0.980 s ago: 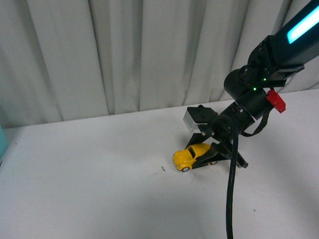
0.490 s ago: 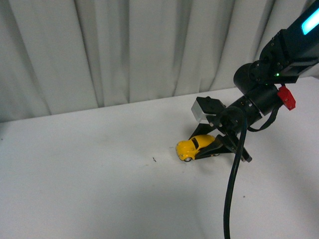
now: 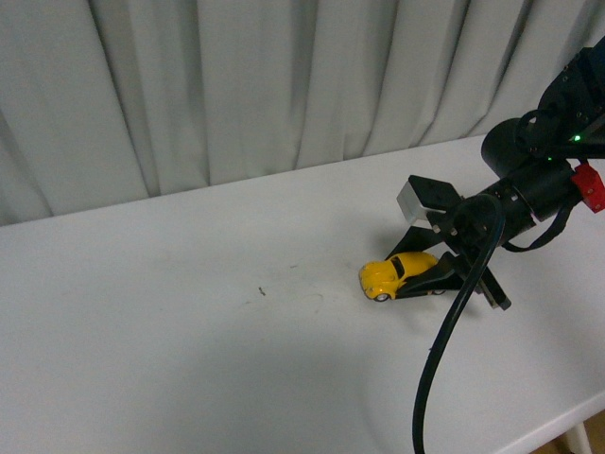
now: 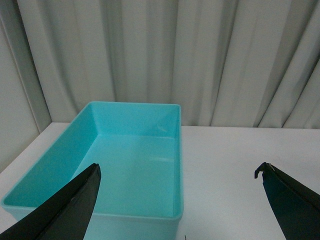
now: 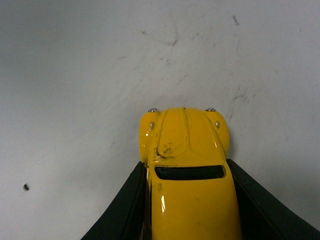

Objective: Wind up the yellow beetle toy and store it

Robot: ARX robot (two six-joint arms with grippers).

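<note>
The yellow beetle toy (image 3: 395, 273) sits with its wheels on the white table (image 3: 189, 359), nose pointing left. My right gripper (image 3: 425, 276) is shut on its rear half, black fingers pressed to both sides. In the right wrist view the toy (image 5: 186, 170) fills the lower middle between the two fingers (image 5: 125, 205), its hood and dark window showing. My left gripper (image 4: 182, 200) is open and empty, seen only in the left wrist view, hovering above the near end of a turquoise bin (image 4: 50, 170).
The turquoise bin is empty and stands by the grey curtain (image 3: 284, 85). A small dark speck (image 3: 261, 290) lies on the table left of the toy. The table's front right edge (image 3: 567, 421) is close to the right arm's cable (image 3: 440, 359).
The front view has swung, so the toy and right gripper now appear further right and the table's front edge shows. The gripper still holds the toy on the table.
</note>
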